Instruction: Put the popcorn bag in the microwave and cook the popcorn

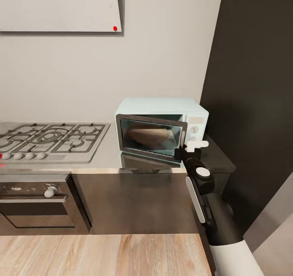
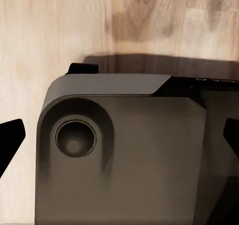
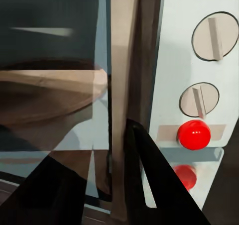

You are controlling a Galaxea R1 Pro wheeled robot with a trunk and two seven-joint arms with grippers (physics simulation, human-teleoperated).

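The pale mint microwave [image 1: 162, 105] stands on the grey countertop [image 1: 106, 157], its glass door [image 1: 151, 139] slightly ajar. Behind the glass lies the tan microwave plate [image 1: 148, 136], also seen through the door [image 3: 50, 93]. No popcorn is visible. My right gripper [image 1: 194, 145] is at the door's free edge beside the control panel. In the right wrist view its dark fingers [image 3: 149, 185] stand close together, with the door's edge [image 3: 122, 85] between them. The left gripper [image 2: 119, 135] is open, hanging over my own dark base and the wood floor.
Two white knobs [image 3: 214, 36] and a red light [image 3: 194, 134] sit on the panel. A gas hob [image 1: 49, 139] lies left of the microwave, with a steel oven [image 1: 36, 202] below and the white hood [image 1: 61, 7] above. A tall black cabinet [image 1: 252, 84] walls the right.
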